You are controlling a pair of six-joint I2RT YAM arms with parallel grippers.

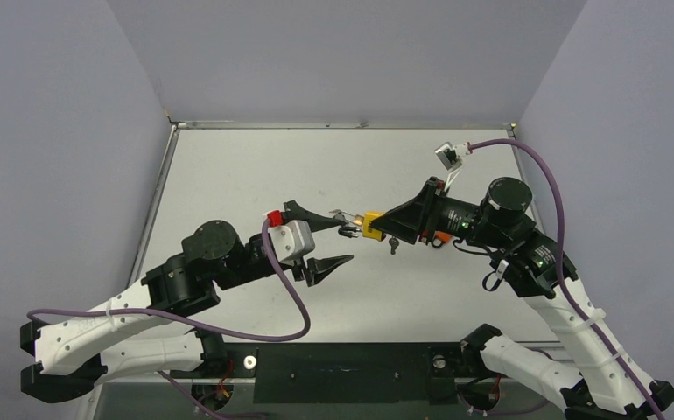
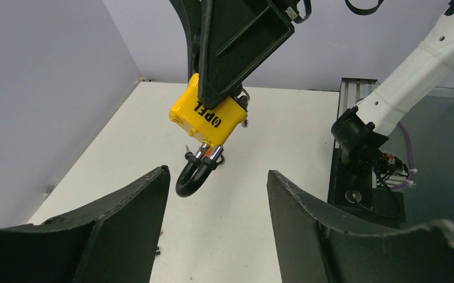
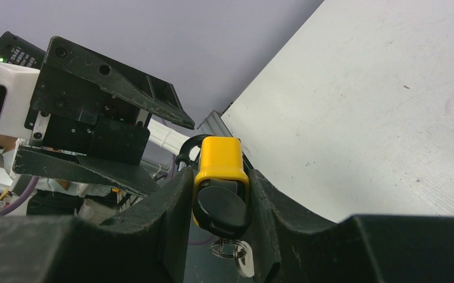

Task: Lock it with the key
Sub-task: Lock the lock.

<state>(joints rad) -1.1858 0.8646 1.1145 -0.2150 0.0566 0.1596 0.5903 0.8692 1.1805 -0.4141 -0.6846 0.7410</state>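
A yellow padlock [image 1: 373,225] hangs above the table's middle with my right gripper [image 1: 386,224] shut on its body. In the right wrist view the right gripper [image 3: 221,172] squeezes the padlock [image 3: 220,154] from both sides. The key [image 3: 221,206], black-headed, sits in the padlock's bottom, a ring with a spare key [image 3: 232,251] dangling below. The padlock's black shackle [image 2: 192,177] points sideways at my left gripper [image 2: 217,171]. My left gripper [image 1: 351,242] is open, its fingers either side of the shackle end, touching nothing.
The white table [image 1: 255,175] is walled at the back and sides. A black rail [image 1: 342,363] with both arm bases runs along the near edge. A purple cable [image 1: 291,297] loops off the left wrist. Tiny dark specks [image 2: 158,250] lie by the left finger.
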